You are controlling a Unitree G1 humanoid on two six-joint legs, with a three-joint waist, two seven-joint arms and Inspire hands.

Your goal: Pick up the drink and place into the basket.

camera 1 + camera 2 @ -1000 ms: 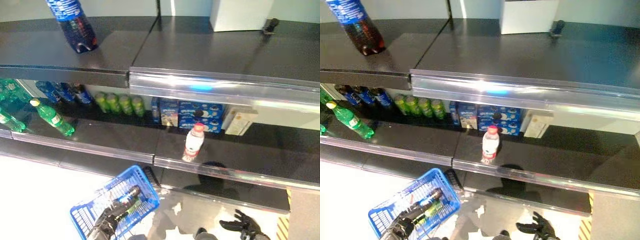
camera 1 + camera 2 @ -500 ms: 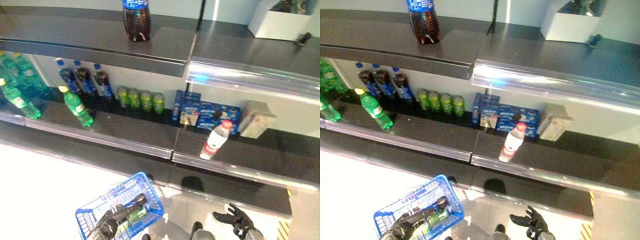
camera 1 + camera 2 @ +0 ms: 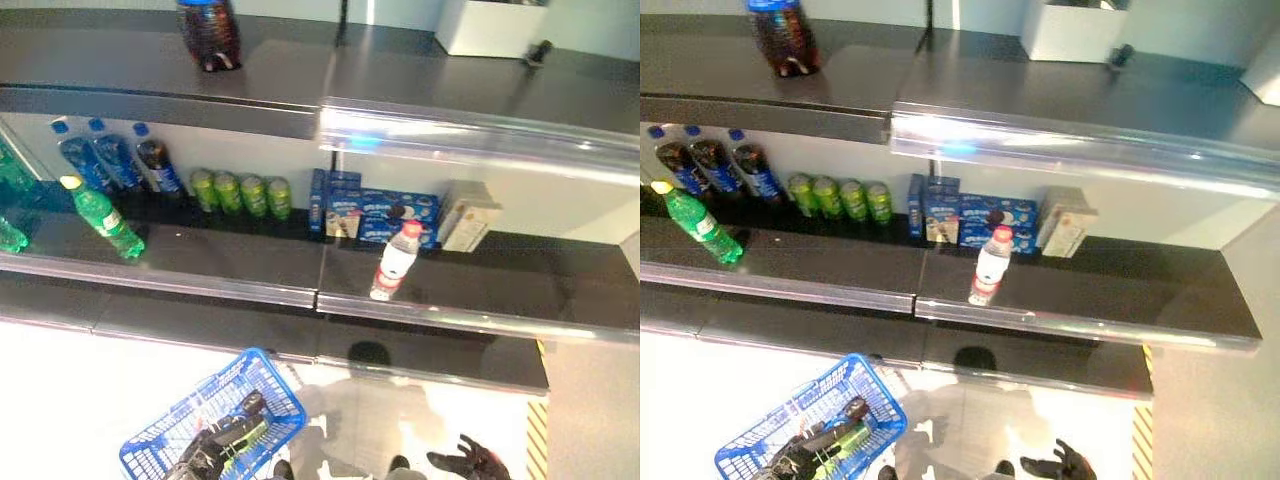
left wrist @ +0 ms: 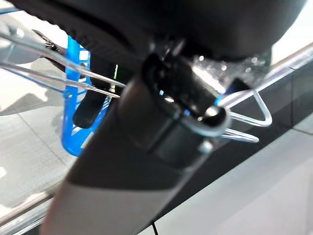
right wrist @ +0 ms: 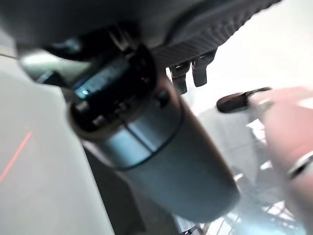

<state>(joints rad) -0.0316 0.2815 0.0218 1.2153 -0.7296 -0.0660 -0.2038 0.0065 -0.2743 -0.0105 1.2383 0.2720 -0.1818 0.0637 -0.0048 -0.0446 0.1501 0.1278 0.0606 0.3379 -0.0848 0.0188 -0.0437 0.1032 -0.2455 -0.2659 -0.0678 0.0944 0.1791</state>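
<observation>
Blue plastic basket hangs from the left hand, whose fingers are curled round its wire handle; the left wrist view shows the metal handle running across the hand and the blue mesh beyond it. Something green and dark already lies in the basket just past that hand, but I cannot tell what it is. The right hand is low and free, fingers spread wide, holding nothing.

The drink I take to be meant is the white bottle with a red cap, upright near the front lip of the middle shelf, well above and ahead of the right hand and a little toward the left-hand side of it. Blue boxes stand close behind the bottle and a tan carton lies beyond it on the right-hand side; green cans sit farther toward the left hand.

The step in hand looks like moving into place before the shelf; next comes the reach. To do it well, I would raise the right hand to shelf height before going forward, so the fingers clear the shelf's shiny front rail. Come at the bottle from the open front, keep the hand wide until thumb and fingers sit either side of its body below the cap, then close. It stands near the edge and looks light, so a glancing touch could tip it. Keep the basket level and low beside the left hand meanwhile
</observation>
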